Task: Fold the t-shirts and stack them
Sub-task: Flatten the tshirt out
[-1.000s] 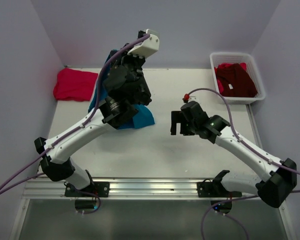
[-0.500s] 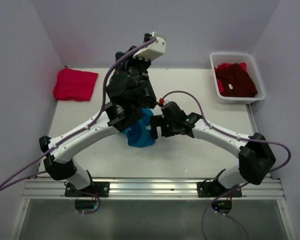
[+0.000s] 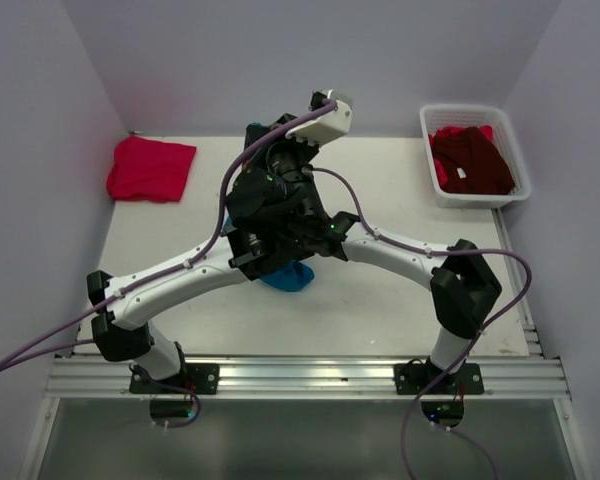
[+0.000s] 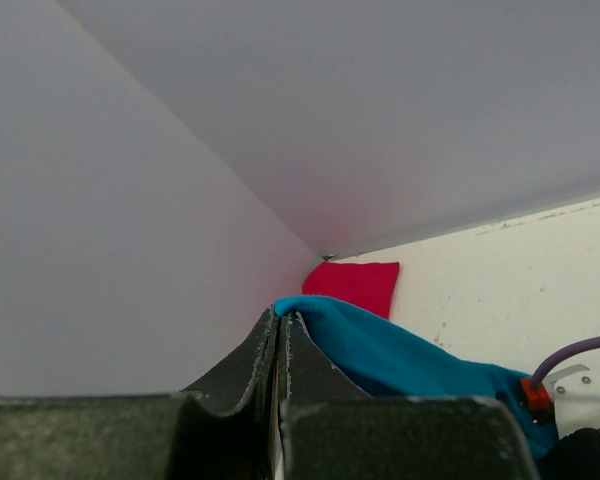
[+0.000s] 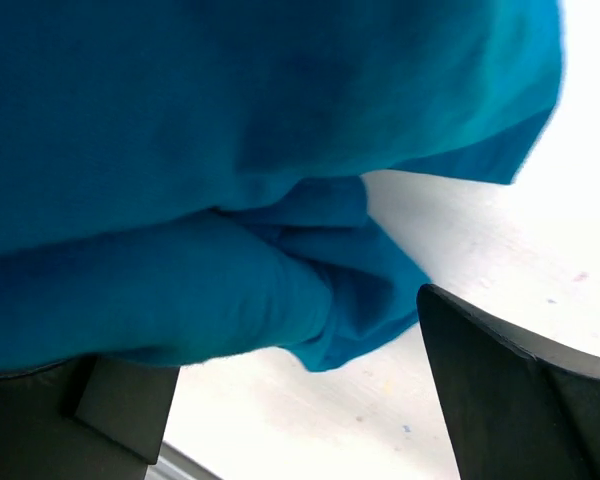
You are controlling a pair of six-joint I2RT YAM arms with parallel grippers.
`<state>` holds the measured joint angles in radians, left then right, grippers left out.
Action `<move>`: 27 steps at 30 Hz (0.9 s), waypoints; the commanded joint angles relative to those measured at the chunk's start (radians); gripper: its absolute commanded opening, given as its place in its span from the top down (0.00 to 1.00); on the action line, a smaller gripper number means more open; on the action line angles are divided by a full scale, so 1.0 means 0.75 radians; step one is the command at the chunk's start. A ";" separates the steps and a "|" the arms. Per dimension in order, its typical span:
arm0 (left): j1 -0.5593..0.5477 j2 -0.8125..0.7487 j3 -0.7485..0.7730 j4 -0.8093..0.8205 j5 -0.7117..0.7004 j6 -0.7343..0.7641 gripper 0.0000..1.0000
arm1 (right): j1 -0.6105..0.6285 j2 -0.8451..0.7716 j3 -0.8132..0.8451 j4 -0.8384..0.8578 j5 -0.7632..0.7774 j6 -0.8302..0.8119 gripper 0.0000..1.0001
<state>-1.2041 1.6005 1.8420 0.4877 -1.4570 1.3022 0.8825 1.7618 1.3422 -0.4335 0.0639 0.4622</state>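
At the middle of the table (image 3: pixel 400 300) both arms meet, the left from 7 o'clock and the right from 5 o'clock. The left gripper (image 4: pixel 280 318) is high, its fingers pressed together on an edge of the teal t-shirt (image 3: pixel 292 276), which hangs downward. The right gripper (image 5: pixel 280 340) has its fingers apart around the cloth. The basket (image 3: pixel 426 130) at 2 o'clock holds the maroon t-shirt (image 3: pixel 472 160). The red t-shirt (image 3: pixel 150 168) lies at 10 o'clock.

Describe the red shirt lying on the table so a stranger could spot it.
Go to the table's far left corner, by the wall. The pinkish-red t-shirt lies there folded flat, alone. The teal-blue t-shirt hangs from the left gripper at mid-table, and the dark maroon t-shirt sits in the white basket far right.
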 commanded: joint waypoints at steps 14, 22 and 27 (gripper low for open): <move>-0.012 -0.181 -0.153 0.215 -0.072 0.103 1.00 | -0.001 -0.308 -0.198 -0.095 0.262 -0.050 1.00; -0.014 -0.177 -0.159 0.221 -0.086 0.100 1.00 | 0.001 -0.049 -0.053 -0.032 0.158 -0.046 1.00; -0.025 -0.173 -0.155 0.229 -0.092 0.100 1.00 | -0.001 0.076 -0.004 0.116 -0.007 -0.031 1.00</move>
<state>-1.2110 1.4841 1.7195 0.5922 -1.5078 1.3552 0.8825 1.7855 1.2835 -0.4442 0.1501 0.4271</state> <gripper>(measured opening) 0.009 0.010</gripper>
